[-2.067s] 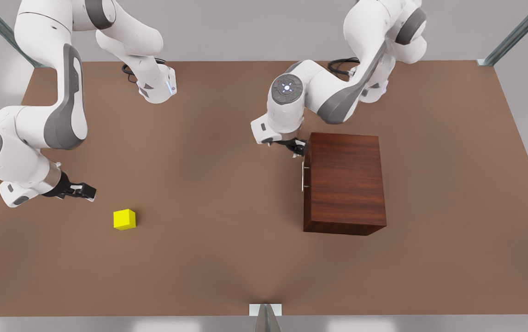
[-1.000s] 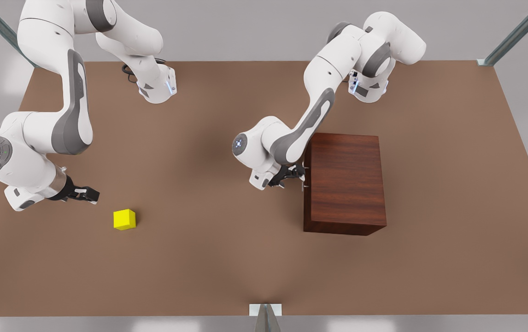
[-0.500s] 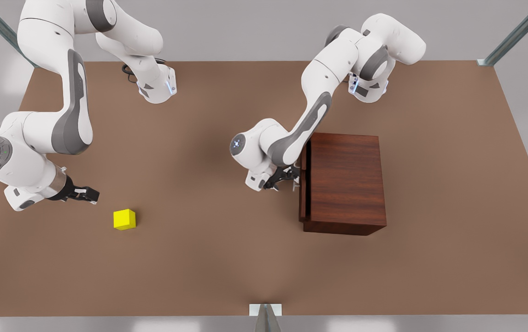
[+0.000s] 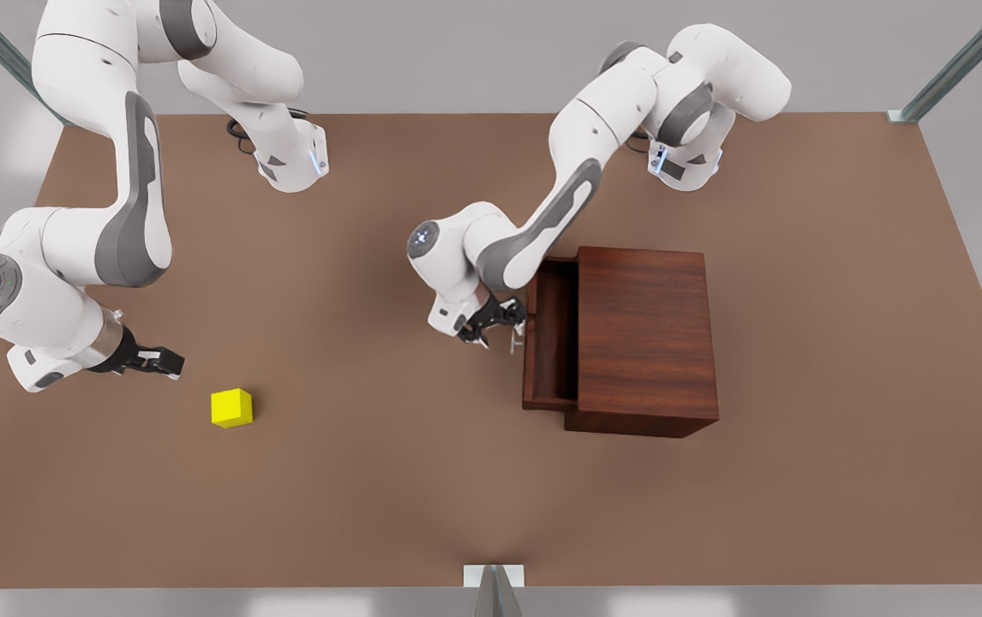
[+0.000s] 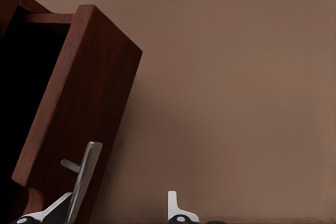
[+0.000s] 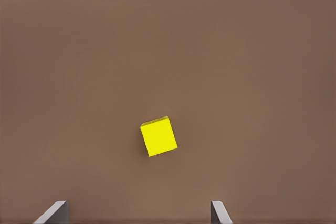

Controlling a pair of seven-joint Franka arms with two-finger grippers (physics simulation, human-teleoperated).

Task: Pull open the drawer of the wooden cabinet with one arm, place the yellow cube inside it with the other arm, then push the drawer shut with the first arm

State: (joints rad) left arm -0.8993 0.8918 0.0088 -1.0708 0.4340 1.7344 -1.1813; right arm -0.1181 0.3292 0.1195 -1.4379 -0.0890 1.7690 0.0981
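Note:
The wooden cabinet [image 4: 645, 334] stands on the front view's right. Its drawer [image 4: 549, 334] is pulled partly out toward the table's middle. My left gripper [image 4: 499, 321] is at the drawer's silver handle [image 4: 514, 338]. In the left wrist view the handle [image 5: 84, 182] stands between the spread fingers of this gripper [image 5: 118, 211], with one fingertip [image 5: 55, 211] tucked behind the bar against the drawer front [image 5: 84, 98]. The yellow cube [image 4: 231, 408] lies on the table at the front view's left. My right gripper [image 4: 167, 362] hovers open just beside it, and the cube [image 6: 159, 137] lies ahead of its fingers [image 6: 55, 211].
The brown table [image 4: 388, 480] is bare between the cube and the cabinet. Both arm bases [image 4: 290, 163] sit along the far edge. A metal post [image 4: 493, 591] stands at the near edge's middle.
My left gripper dropped to the handle and drew the drawer out toward the front view's left. My right gripper moved slightly nearer the cube, then held still.

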